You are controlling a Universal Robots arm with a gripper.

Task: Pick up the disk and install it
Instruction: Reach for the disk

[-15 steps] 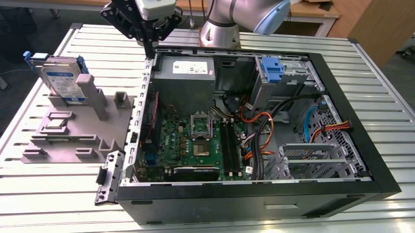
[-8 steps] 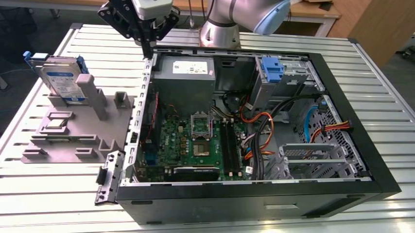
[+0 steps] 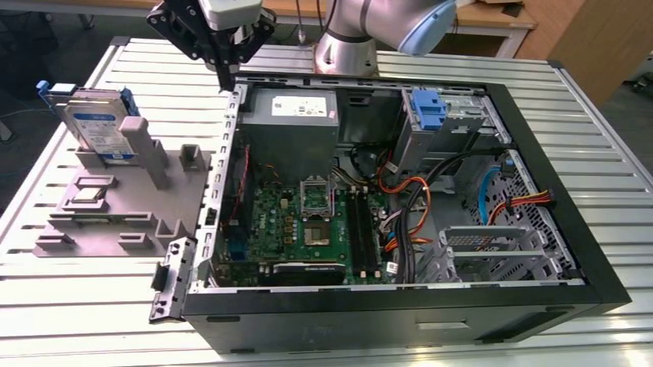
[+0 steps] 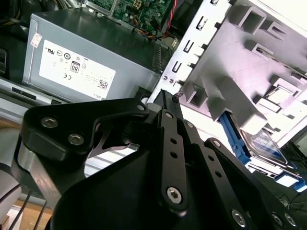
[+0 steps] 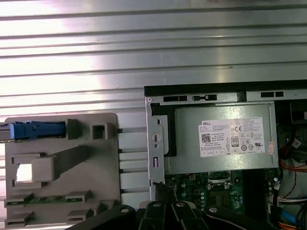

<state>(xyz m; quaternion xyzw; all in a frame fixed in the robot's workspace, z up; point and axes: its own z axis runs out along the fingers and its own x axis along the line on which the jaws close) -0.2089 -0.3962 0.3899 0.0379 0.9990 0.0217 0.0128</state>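
— Closest to the exterior view's camera?

— Black computer case (image 3: 408, 313), side off, lying on the slatted table (image 3: 92, 306), with its motherboard (image 3: 306, 214) facing up.

— And the disk?

— Outside the case, at about nine o'clock from the motherboard. The disk (image 3: 97, 126) stands on end in a slot of the grey fixture (image 3: 112, 206). Its long axis is near upright, leaning a little toward eleven o'clock. The blue bracket end is uppermost and the labelled face is turned toward the camera. In the first wrist view the disk (image 5: 36, 129) shows edge-on.

— The gripper?

— Farther back, at eleven o'clock from the motherboard. The gripper (image 3: 226, 86) hangs with its tips just beside the case's metal rim, next to the power supply (image 3: 290, 115) and well apart from the disk. Its fingers are pressed together with nothing between them, and the second wrist view shows the gripper (image 4: 169, 96) likewise.

— Beyond that?

— The arm (image 3: 378, 30) at twelve o'clock, and a blue caddy (image 3: 429, 111) toward one o'clock inside the case.
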